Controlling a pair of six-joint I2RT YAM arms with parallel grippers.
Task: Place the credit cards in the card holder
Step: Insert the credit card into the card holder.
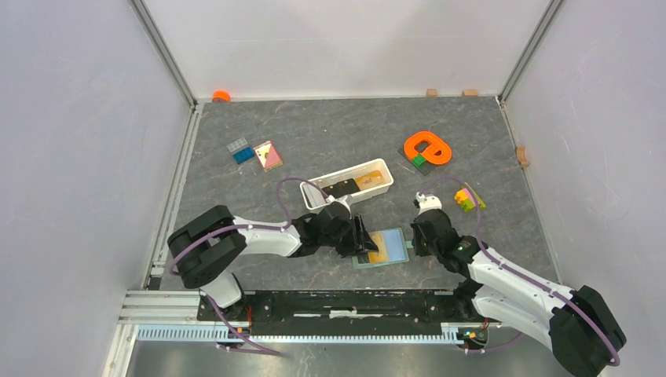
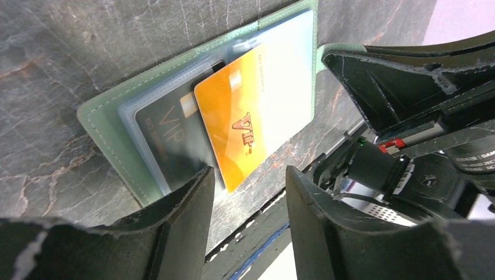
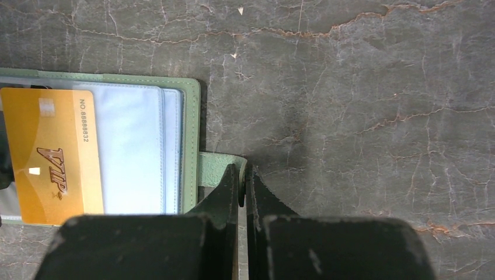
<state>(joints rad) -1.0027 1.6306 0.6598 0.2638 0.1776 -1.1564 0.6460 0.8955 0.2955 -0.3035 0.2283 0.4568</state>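
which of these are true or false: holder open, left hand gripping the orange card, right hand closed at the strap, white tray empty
1. The card holder lies open on the table. True.
2. The left hand is clamped on the orange card. False: its fingers stand apart, and the card lies loose on the open holder, one end jutting past the edge.
3. The right hand is closed, with its tips at the holder's strap tab. True.
4. The white tray is empty. False: a black card and a tan card lie in it.
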